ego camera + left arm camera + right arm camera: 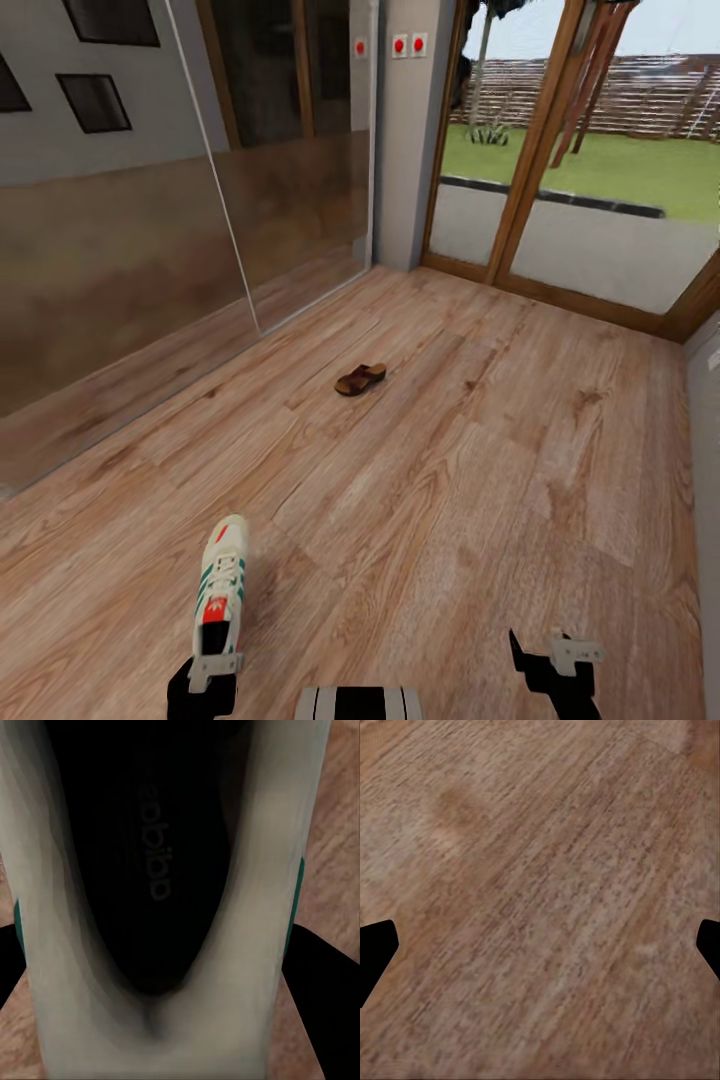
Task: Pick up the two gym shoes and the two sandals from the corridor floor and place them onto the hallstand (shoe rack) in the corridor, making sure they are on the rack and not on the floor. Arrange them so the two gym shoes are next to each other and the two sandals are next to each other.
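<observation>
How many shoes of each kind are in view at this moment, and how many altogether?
Gym shoes: 1, its heel at the left gripper
Sandals: 1, lying on the floor
Total: 2

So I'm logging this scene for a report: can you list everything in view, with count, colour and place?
gym shoe: one, white with green stripes, held at its heel by the left gripper.
sandal: one, dark brown, on the floor farther ahead.
floor: light brown wood planks.
glass doors: wood-framed, far end, lawn outside.
mirrored panels: along the left wall.
left gripper: black, shut on the shoe.
right gripper: black, open, above bare floor.
</observation>
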Available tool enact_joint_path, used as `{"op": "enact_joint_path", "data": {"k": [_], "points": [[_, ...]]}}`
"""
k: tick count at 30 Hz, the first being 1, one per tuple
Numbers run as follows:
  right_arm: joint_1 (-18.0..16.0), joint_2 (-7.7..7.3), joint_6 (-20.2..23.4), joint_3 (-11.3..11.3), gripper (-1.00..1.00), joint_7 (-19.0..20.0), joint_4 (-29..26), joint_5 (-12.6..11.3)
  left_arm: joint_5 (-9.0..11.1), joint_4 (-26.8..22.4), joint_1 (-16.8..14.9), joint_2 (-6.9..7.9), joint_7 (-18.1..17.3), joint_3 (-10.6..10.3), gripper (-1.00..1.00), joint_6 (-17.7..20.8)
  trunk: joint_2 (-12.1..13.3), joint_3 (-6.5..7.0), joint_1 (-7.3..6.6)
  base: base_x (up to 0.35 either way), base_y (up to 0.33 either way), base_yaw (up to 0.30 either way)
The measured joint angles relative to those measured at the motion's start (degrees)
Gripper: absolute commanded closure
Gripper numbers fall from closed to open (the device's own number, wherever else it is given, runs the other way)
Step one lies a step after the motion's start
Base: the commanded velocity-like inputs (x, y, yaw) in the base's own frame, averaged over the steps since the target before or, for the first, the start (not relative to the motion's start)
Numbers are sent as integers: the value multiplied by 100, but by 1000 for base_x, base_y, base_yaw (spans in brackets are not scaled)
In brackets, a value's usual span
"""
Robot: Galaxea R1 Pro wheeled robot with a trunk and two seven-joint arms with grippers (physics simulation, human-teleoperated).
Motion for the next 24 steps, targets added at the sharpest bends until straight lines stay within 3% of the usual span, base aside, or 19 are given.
{"op": "enact_joint_path", "data": {"k": [7,20,24], "points": [[0,4,-81,2,-100,-54,274,-4,-4,26,99,29,-12,177,100,-244,9,218,-18,0,0,0],[0,16,-86,2,-100,-62,370,-11,13,38,116,33,-5,236,100,-288,29,622,-53,0,0,0],[0,27,-85,2,-100,-63,373,-11,16,37,117,34,-5,237,100,-289,188,730,-140,0,0,0]]}}
